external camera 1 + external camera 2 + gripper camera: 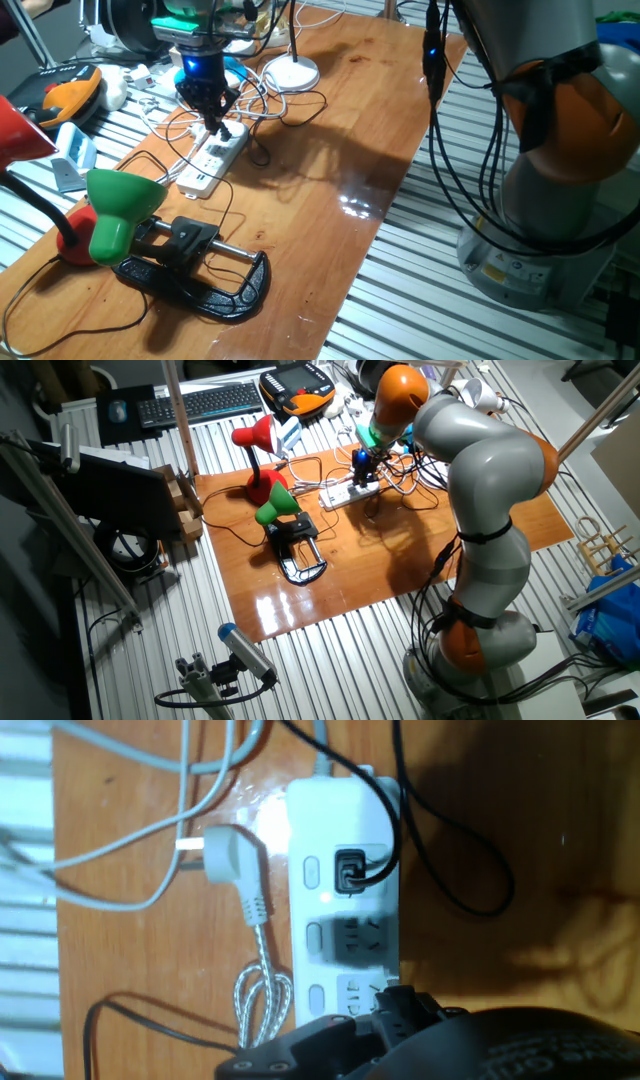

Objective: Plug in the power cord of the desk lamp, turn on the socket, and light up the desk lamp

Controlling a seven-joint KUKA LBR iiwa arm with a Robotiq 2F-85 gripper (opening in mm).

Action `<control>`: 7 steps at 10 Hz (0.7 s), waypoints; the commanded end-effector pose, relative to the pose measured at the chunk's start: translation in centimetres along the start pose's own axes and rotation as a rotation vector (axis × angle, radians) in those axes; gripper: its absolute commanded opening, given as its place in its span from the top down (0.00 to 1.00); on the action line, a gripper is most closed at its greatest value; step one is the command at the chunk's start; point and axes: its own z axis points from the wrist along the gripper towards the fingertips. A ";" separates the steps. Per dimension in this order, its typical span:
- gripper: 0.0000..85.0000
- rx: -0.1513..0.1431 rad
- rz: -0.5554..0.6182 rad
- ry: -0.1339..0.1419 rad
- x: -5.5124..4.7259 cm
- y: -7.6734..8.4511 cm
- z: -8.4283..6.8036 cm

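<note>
Since the power cord (455, 870) is plugged into the socket (345, 860) at frame centre, the gripper (213, 118) hovers above its switches; it is nearly closed, but whether it grips anything is unclear.

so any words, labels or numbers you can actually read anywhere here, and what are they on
None can be read.
Sticker on the robot base: there is print, too small to read.
Power strip: no brand or lettering shows, only its switches and outlets.
Orange handheld controller: its screen and keys are too small to read.
Keyboard: key legends are blurred.
</note>
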 end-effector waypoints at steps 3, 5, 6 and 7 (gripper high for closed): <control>1.00 0.000 -0.029 0.011 -0.7 0.3 0.8; 1.00 -0.003 -0.027 0.025 -1.2 0.4 1.5; 1.00 -0.001 -0.018 0.037 -1.4 0.4 1.7; 1.00 0.000 -0.012 0.043 -1.6 0.3 2.0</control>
